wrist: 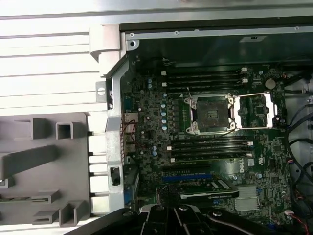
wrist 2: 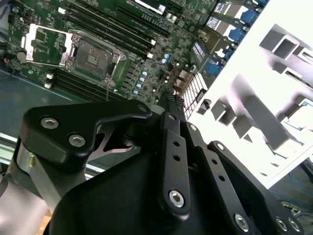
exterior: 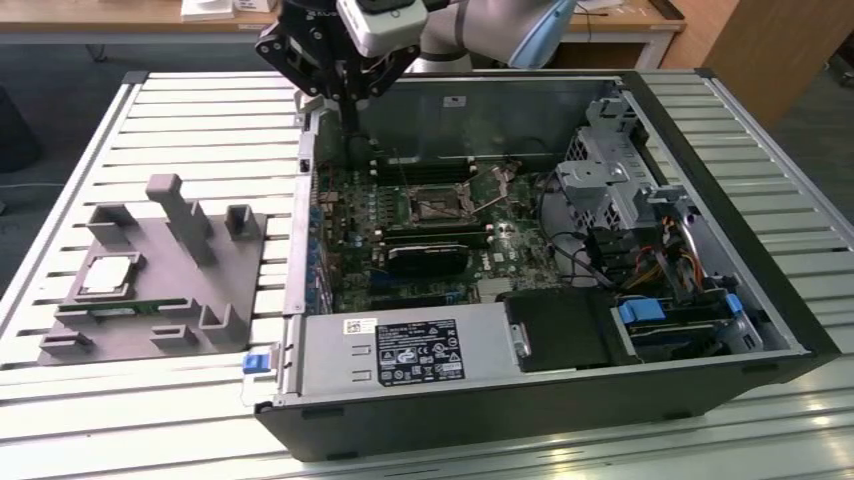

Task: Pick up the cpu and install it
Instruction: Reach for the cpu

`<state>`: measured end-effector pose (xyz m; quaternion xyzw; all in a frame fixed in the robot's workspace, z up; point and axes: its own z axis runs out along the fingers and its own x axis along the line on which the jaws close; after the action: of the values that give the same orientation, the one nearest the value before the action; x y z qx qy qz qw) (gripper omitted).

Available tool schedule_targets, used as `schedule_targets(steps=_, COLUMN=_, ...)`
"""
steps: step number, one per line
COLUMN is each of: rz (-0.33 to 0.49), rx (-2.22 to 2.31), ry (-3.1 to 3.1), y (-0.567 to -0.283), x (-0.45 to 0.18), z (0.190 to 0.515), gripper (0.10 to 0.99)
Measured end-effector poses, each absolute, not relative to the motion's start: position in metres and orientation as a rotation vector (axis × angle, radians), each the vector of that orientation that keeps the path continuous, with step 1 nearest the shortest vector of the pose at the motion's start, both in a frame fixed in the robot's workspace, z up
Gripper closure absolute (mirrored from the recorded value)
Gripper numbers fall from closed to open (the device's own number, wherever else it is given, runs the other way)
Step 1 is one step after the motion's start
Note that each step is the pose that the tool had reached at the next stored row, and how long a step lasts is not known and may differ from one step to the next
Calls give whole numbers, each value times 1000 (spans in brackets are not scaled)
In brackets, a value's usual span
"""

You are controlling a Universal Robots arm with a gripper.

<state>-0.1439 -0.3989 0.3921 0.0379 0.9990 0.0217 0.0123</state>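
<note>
Silver cpu sits unpicked on the fixture beside the case; the gripper hangs over the case, jaws closed, empty.

On slatted table: grey fixture, open computer case.

Shiny silver-grey cpu on plain mid-grey holder. Off-white table w/ slat stripes. Black PC case, bare grey metal inside; white label w/ black print. Dark green board, dotted w/ pale-blue caps. Silver-framed socket, black centre. Black slots. Blue clip at case edge. Black gripper w/ silver screws. Grey-white arm w/ light blue trim.
</note>
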Motion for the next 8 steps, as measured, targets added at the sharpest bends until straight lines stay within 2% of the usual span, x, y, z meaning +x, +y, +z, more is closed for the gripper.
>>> schedule_targets(steps=8, rz=68, rx=118, ry=3114, y=-399, x=-150, z=392, gripper=980)
